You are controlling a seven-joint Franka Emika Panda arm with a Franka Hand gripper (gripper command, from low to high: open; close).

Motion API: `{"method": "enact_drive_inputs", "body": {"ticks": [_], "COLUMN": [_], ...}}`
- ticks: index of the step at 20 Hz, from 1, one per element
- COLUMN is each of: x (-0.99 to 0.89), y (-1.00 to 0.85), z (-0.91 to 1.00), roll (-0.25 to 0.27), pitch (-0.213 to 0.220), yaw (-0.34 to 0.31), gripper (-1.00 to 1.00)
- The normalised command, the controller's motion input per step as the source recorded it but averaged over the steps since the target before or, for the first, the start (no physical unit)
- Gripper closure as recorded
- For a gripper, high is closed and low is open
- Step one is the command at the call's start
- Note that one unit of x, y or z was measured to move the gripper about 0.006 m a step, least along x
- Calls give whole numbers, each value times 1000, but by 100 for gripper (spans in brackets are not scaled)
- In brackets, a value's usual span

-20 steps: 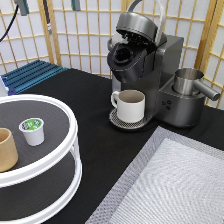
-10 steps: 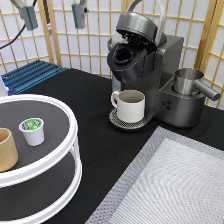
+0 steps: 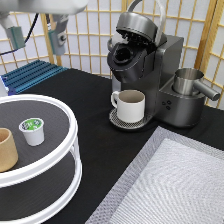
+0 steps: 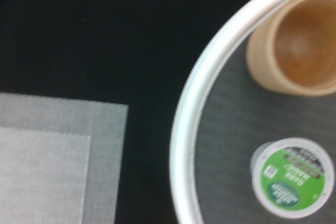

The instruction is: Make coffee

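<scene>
A dark coffee machine (image 3: 145, 60) is seen on the black desk (image 3: 95, 130), its lid raised. A cream-white handled mug (image 3: 130, 105) is set on its drip tray. A steel cup (image 3: 190, 82) is placed just beside the machine. A white two-tier tray (image 3: 65, 112) holding a tan cup (image 3: 6, 149) is found well apart from the machine, and a grey mat (image 3: 170, 185) is laid near it.

Small white plastic coffee pod with round green-and-white foil top (image 4: 294, 176) on the dark mesh deck of a round white-rimmed tray (image 4: 186, 150). Tan handleless cup (image 4: 300, 45) stands on the same deck, apart from the pod. Outside the rim: black counter (image 4: 90, 50) and grey woven mat (image 4: 52, 165).
</scene>
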Motion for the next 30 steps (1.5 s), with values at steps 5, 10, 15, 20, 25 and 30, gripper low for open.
{"method": "enact_drive_inputs", "body": {"ticks": [5, 10, 15, 20, 25, 30], "x": [-206, -151, -368, -634, -642, -508], "y": [346, 480, -20, -227, 4, 6], "z": [-146, -305, -360, -530, -454, -249], "roll": [-127, -193, -130, -57, -41, -44], "pitch": [-62, -28, -36, -41, -107, -200], "yaw": [-188, -107, 76, 194, 216, 155], "gripper": [-100, -100, -100, -100, -100, -100]}}
